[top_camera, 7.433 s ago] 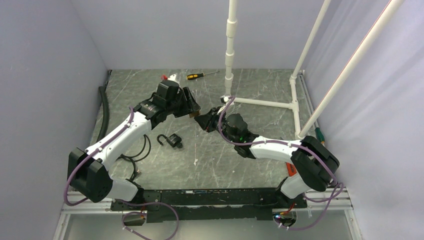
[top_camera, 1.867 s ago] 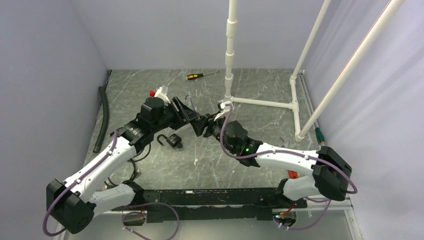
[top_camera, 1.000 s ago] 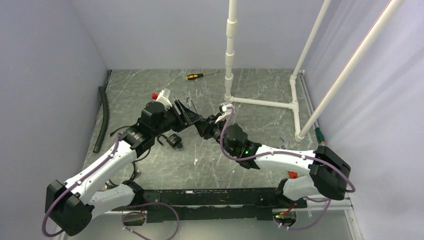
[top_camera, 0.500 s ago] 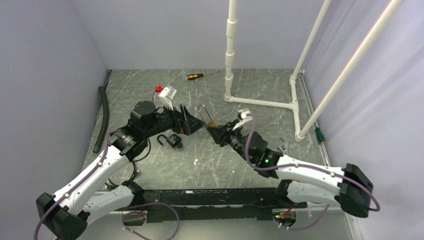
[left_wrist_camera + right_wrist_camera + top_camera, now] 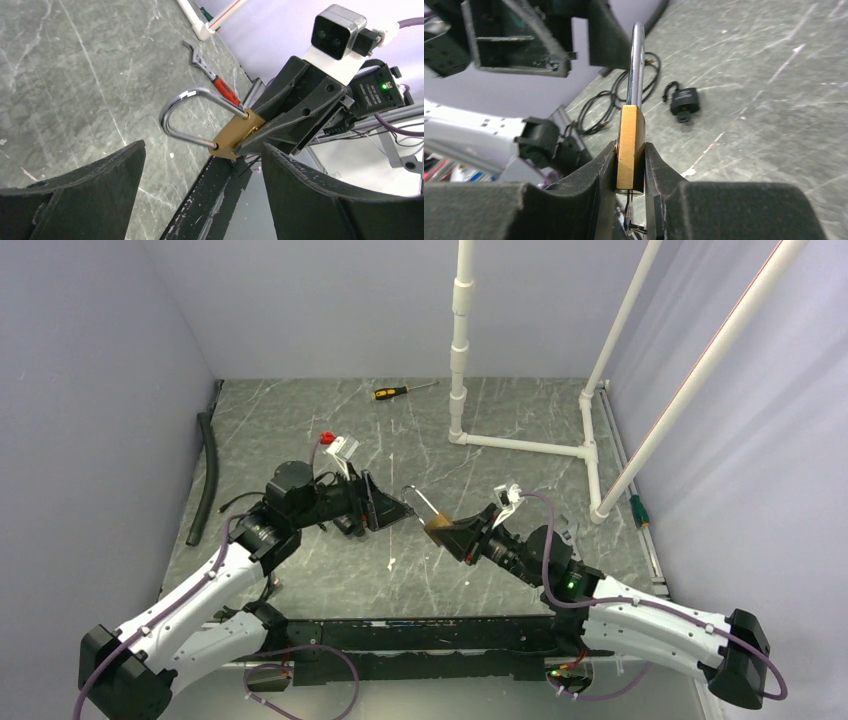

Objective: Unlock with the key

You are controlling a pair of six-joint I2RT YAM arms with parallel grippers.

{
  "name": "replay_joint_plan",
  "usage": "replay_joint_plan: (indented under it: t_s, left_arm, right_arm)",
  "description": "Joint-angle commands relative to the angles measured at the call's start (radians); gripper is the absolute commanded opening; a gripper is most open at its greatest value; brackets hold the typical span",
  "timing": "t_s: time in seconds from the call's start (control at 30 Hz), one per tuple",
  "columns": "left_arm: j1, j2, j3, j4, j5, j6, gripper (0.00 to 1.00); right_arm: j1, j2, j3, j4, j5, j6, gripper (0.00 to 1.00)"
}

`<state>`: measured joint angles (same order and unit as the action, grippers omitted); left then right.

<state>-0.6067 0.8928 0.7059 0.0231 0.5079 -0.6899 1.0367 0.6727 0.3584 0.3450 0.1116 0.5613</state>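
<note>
The table [image 5: 290, 420] is hemmed in by pale walls on the left, far and right sides, and the arms' black mounting rail runs along the near edge. A black hose [image 5: 203, 472] lies along the left wall. A white pipe frame [image 5: 522, 446] takes up the far right corner, and a yellow-handled screwdriver [image 5: 398, 392] lies near the far edge. The grey marbled top between those things and the arms is bare, giving the most open room in the middle and far left.

Both arms meet over the middle of the table. The right pincer [image 5: 457, 534] is clamped on the flat sides of a brass padlock [image 5: 630, 131], holding it clear of the table with its bright steel shackle [image 5: 186, 116] pointing at the left arm. From the left wrist, both shackle legs appear to meet the body. Something thin and metallic hangs under the padlock; I cannot tell what it is.

The left pincer [image 5: 388, 506] is spread wide, just short of the shackle, gripping nothing. A small black padlock [image 5: 684, 102] lies on the table under the left arm. A red-handled wrench [image 5: 211, 71] lies beside the right arm.
</note>
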Motion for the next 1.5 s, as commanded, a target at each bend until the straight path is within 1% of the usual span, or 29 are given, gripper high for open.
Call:
replay_joint_plan:
  t_s: [0.0,0.13,0.17,0.23,0.3,0.33,0.37,0.4,0.43,0.53,0.57,0.63,0.73,0.9,1.0,1.13,1.27,1.47]
  left_arm:
    - [0.000,-0.012,0.027,0.122,0.092,-0.001,0.88]
    - [-0.001,-0.028,0.027,0.094,0.071,0.020,0.85]
    - [-0.001,-0.030,0.017,0.104,0.071,0.018,0.82]
    - [-0.001,-0.033,-0.003,0.119,0.069,0.010,0.71]
    - [-0.001,-0.030,-0.013,0.118,0.059,0.006,0.56]
    - [-0.001,-0.026,-0.016,0.116,0.057,0.006,0.50]
    - [-0.001,-0.022,-0.019,0.115,0.057,0.006,0.46]
    - [-0.001,-0.019,-0.022,0.117,0.060,0.006,0.45]
    - [-0.001,-0.017,-0.026,0.123,0.064,0.003,0.46]
    - [-0.001,-0.023,-0.039,0.123,0.071,0.005,0.56]
    - [-0.001,-0.032,-0.043,0.116,0.069,0.006,0.58]
    - [-0.001,-0.046,-0.055,0.114,0.062,0.005,0.59]
    - [-0.001,-0.059,-0.081,0.126,0.062,-0.006,0.58]
    - [-0.001,-0.072,-0.130,0.157,0.059,-0.038,0.39]
    - [-0.001,-0.081,-0.145,0.165,0.047,-0.061,0.17]
    - [-0.001,-0.065,-0.109,0.080,0.034,-0.069,0.00]
    - [0.000,-0.059,-0.048,-0.034,0.014,-0.062,0.00]
    - [-0.001,-0.060,0.038,-0.272,-0.104,-0.090,0.00]
  right_arm:
    - [-0.001,-0.050,0.028,0.117,-0.167,0.034,0.00]
    - [-0.001,-0.059,0.007,0.135,-0.202,0.051,0.00]
    - [-0.002,-0.057,0.005,0.140,-0.208,0.051,0.00]
    - [-0.001,-0.047,0.005,0.148,-0.219,0.051,0.00]
    - [-0.001,-0.034,0.006,0.161,-0.220,0.051,0.00]
    - [-0.001,-0.025,0.009,0.166,-0.220,0.051,0.00]
    - [-0.001,-0.015,0.011,0.172,-0.221,0.052,0.00]
    - [-0.002,-0.006,0.014,0.178,-0.222,0.052,0.00]
    - [-0.003,0.000,0.014,0.185,-0.222,0.053,0.00]
    - [-0.004,0.005,0.016,0.207,-0.221,0.057,0.00]
    - [-0.005,0.005,0.018,0.211,-0.222,0.056,0.00]
    - [-0.004,0.009,0.020,0.213,-0.221,0.055,0.00]
    - [-0.006,0.017,0.017,0.225,-0.221,0.059,0.00]
    - [-0.007,0.033,0.013,0.240,-0.224,0.064,0.00]
    - [-0.007,0.048,0.011,0.246,-0.227,0.064,0.00]
    - [-0.007,0.068,0.019,0.231,-0.229,0.048,0.00]
    - [-0.007,0.066,0.039,0.150,-0.182,0.000,0.00]
    - [-0.007,0.064,0.048,0.046,-0.079,-0.062,0.00]
